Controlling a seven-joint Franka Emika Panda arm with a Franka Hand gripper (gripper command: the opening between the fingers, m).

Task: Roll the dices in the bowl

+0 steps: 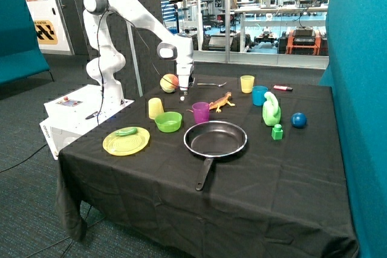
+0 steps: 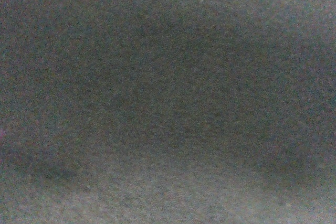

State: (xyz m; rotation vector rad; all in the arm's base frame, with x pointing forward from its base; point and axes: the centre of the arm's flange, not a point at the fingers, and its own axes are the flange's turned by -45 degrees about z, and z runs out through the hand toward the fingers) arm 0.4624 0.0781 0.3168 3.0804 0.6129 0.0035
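Note:
The lime-green bowl [image 1: 168, 121] stands on the black tablecloth between a yellow cup [image 1: 155, 108] and a purple cup [image 1: 201, 112]; I see nothing in it from here. My gripper [image 1: 183, 91] points straight down just behind the bowl, close to the cloth. A tiny white piece [image 1: 182, 97], which looks like the white dice, shows right at its tip; I cannot tell whether it is held or lies on the cloth. The darker dice is not visible. The wrist view shows only dark cloth [image 2: 168, 98].
A black frying pan [image 1: 215, 138] lies in front of the purple cup. A yellow-green plate [image 1: 126, 143] sits near the table's corner. A peach-coloured ball [image 1: 169, 83], a spoon [image 1: 211, 84], an orange toy lizard [image 1: 221, 101], cups, a green jug [image 1: 271, 110] and a blue ball [image 1: 299, 119] stand further back.

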